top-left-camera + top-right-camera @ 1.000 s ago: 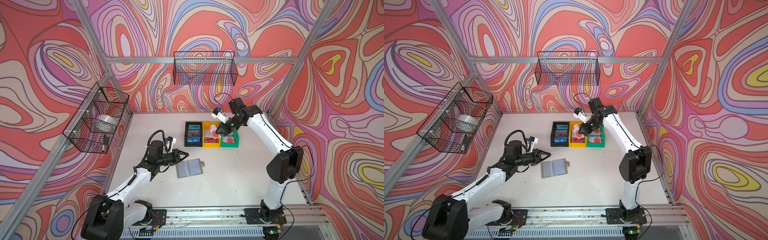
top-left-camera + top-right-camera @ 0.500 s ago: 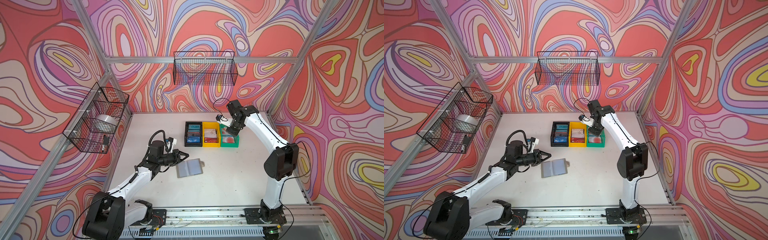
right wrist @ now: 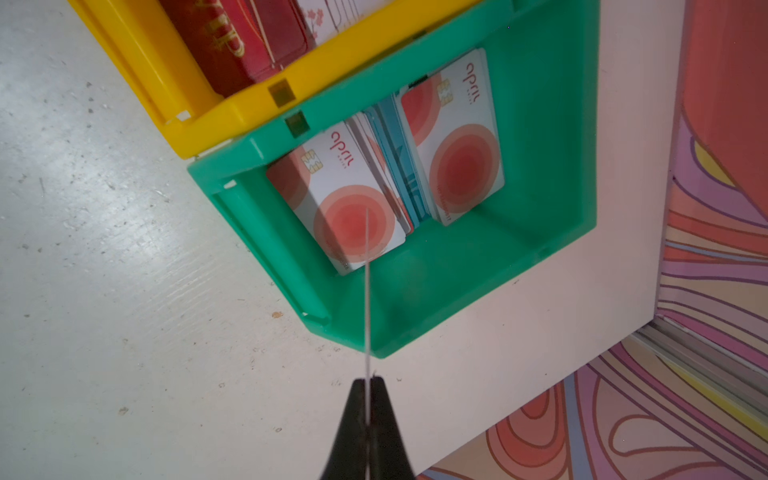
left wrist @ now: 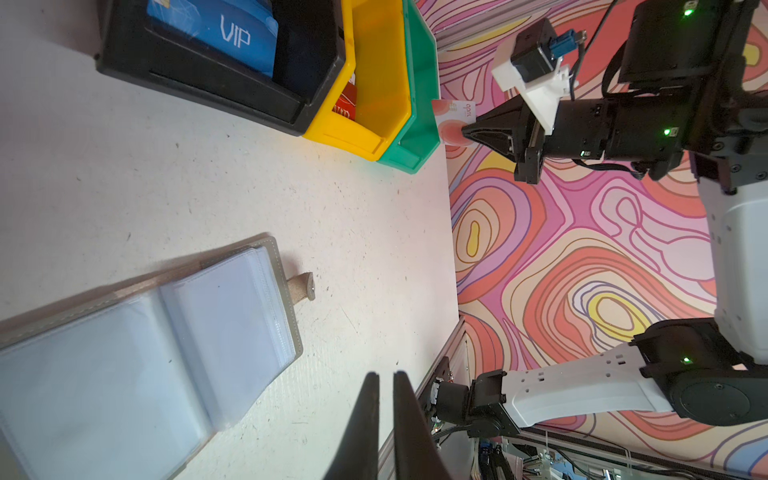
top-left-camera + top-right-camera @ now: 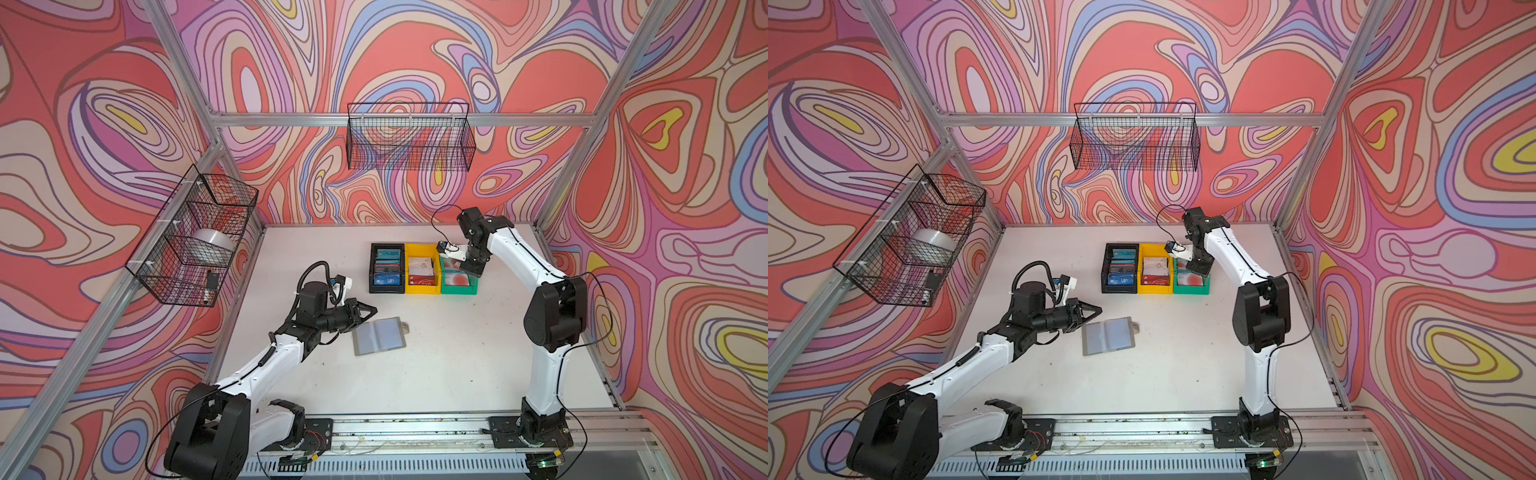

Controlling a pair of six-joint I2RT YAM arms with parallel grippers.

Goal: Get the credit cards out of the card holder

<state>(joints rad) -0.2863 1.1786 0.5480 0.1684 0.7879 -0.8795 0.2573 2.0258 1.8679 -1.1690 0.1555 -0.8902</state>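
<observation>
Pale card [image 4: 451, 118] is hanging edge-down over the green bin [image 3: 457, 291] near the tabletop's [image 5: 436, 374] back edge — right fingers [image 3: 351, 436] pinching it, seemingly for dropping; left fingers [image 4: 363, 428], almost closed, empty, are hovering by the open card holder [image 5: 379, 336].

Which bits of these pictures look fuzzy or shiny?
Right wrist view: the right end effector, pinching a card, is fuzzy near the lens, the cards in the green bin sharp. Left wrist view: the card holder sleeves shine pale; the left end effector is fuzzy.
</observation>
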